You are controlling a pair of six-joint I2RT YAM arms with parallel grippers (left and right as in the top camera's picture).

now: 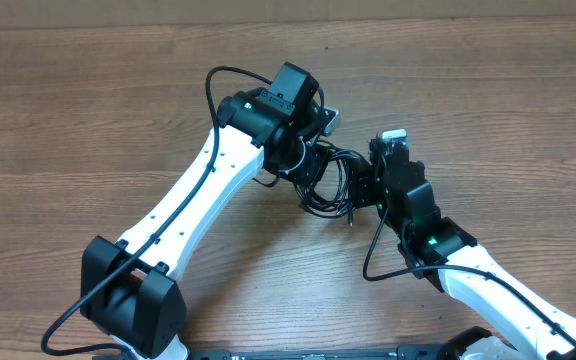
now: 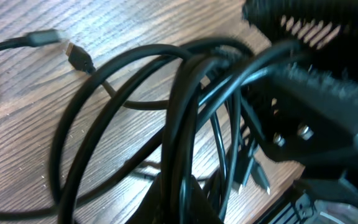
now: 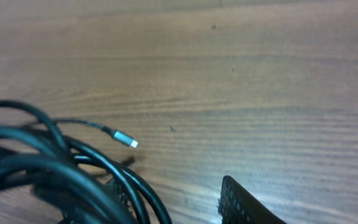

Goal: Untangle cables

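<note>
The cables [image 1: 330, 190] are a tangled bunch of black cords held up over the wooden table between my two grippers. In the left wrist view the cables [image 2: 185, 112] loop across the frame and several strands run down between the fingers of my left gripper [image 2: 182, 199], which is shut on them. A USB plug [image 2: 76, 56] lies free at the upper left. My left gripper [image 1: 313, 160] sits over the bunch's left side. My right gripper [image 1: 368, 180] is at its right side. It is open [image 3: 179, 202], with cables [image 3: 55, 168] draped over its left finger and a silver-tipped plug [image 3: 124, 139] beyond.
The wooden table [image 1: 88, 100] stretches around the bunch. My right gripper's body [image 2: 316, 106] fills the right of the left wrist view, close to the cables. The arms' own thicker black wires [image 1: 373, 255] hang beside each arm.
</note>
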